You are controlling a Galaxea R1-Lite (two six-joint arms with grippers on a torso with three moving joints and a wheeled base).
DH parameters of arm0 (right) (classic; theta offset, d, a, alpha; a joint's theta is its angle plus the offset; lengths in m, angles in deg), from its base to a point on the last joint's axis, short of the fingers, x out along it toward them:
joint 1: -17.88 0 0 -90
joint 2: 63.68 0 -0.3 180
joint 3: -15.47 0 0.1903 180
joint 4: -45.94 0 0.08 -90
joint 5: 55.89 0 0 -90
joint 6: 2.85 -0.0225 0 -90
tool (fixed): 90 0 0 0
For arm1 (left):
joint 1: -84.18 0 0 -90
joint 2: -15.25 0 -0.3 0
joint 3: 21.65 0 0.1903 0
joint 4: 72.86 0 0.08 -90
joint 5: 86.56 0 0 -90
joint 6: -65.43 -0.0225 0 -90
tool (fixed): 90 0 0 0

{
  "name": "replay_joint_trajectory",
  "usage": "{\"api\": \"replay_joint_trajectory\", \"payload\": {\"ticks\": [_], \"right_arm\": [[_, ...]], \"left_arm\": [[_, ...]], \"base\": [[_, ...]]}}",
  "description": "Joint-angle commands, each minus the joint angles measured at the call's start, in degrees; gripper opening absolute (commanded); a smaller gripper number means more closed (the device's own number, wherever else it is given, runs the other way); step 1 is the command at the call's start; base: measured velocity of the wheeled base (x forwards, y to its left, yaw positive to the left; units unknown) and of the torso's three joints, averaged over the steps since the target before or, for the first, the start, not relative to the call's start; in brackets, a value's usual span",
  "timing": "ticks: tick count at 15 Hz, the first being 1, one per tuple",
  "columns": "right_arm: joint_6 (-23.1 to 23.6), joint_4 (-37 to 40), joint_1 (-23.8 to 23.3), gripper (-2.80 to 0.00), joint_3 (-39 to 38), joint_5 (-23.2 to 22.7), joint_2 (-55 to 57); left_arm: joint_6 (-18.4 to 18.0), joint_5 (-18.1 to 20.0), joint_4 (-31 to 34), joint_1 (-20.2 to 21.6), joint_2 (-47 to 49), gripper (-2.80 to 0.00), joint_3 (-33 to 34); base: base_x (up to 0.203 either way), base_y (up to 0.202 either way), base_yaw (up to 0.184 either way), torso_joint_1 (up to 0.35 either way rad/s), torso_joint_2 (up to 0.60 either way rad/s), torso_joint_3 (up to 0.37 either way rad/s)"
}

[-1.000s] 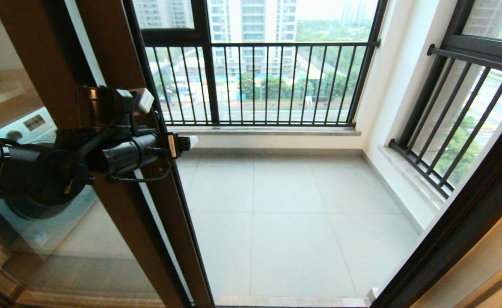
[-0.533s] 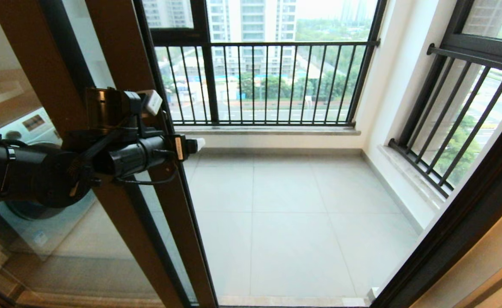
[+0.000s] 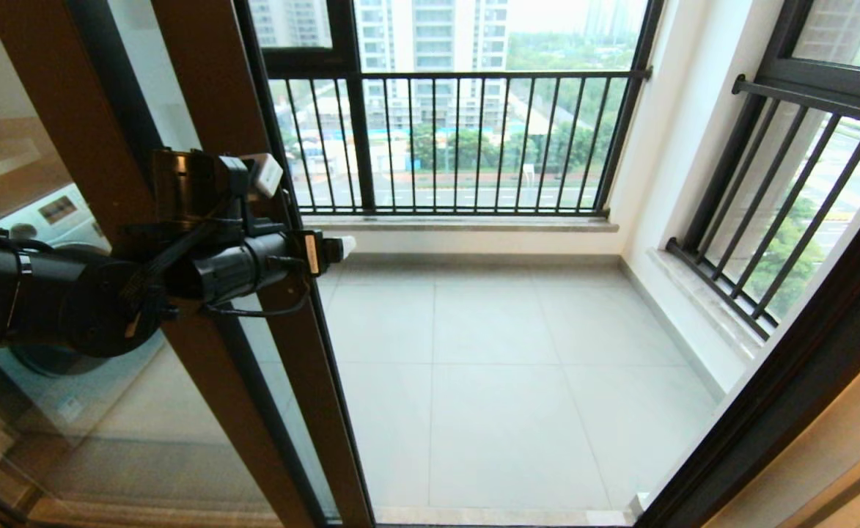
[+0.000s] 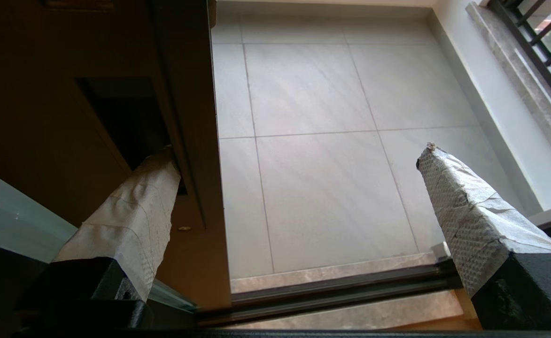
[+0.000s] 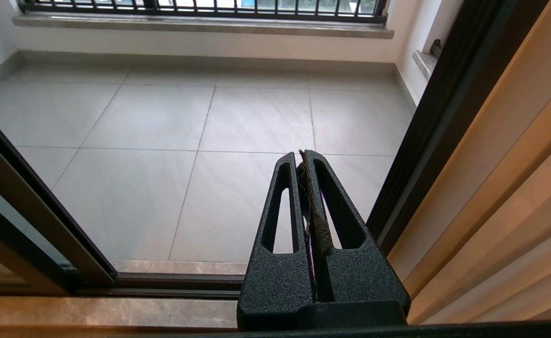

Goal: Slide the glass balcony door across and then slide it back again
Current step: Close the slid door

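Note:
The glass balcony door (image 3: 290, 352) stands at the left of the doorway, and its brown stile crosses the head view diagonally. Its frosted band is in view. My left gripper (image 3: 303, 209) is open and straddles the stile's free edge (image 4: 190, 94). One taped finger (image 4: 129, 220) reaches into the black handle slot (image 4: 120, 112). The other finger (image 4: 463, 220) hangs over the balcony tiles. My right gripper (image 5: 303, 157) is shut and empty near the right jamb. It points at the floor, apart from the door (image 5: 35, 211).
Black-barred railings close the balcony at the back (image 3: 437, 139) and at the right (image 3: 781, 213). A dark floor track (image 4: 331, 293) runs along the threshold. The dark right jamb (image 3: 789, 396) bounds the doorway. A washing machine (image 3: 48, 220) shows through the glass.
The door's edge and my left arm have moved a little to the right together, most of it in the earlier half second. The doorway is slightly narrower.

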Motion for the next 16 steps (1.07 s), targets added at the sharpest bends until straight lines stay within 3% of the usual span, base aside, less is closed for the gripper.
{"api": "replay_joint_trajectory", "payload": {"ticks": [1, 16], "right_arm": [[0.04, 0.0, 0.06, -2.8, 0.0, -0.03, 0.02], [0.04, 0.0, 0.0, -2.8, 0.0, -0.03, 0.02]], "left_arm": [[0.22, 0.2, -0.18, -0.74, 0.02, 0.0, 0.01], [0.75, 0.2, 0.0, -2.59, -0.06, 0.0, 0.36]], "base": [[0.0, 0.0, 0.0, 0.0, 0.0, 0.0], [0.0, 0.0, 0.0, 0.0, 0.0, 0.0]]}}
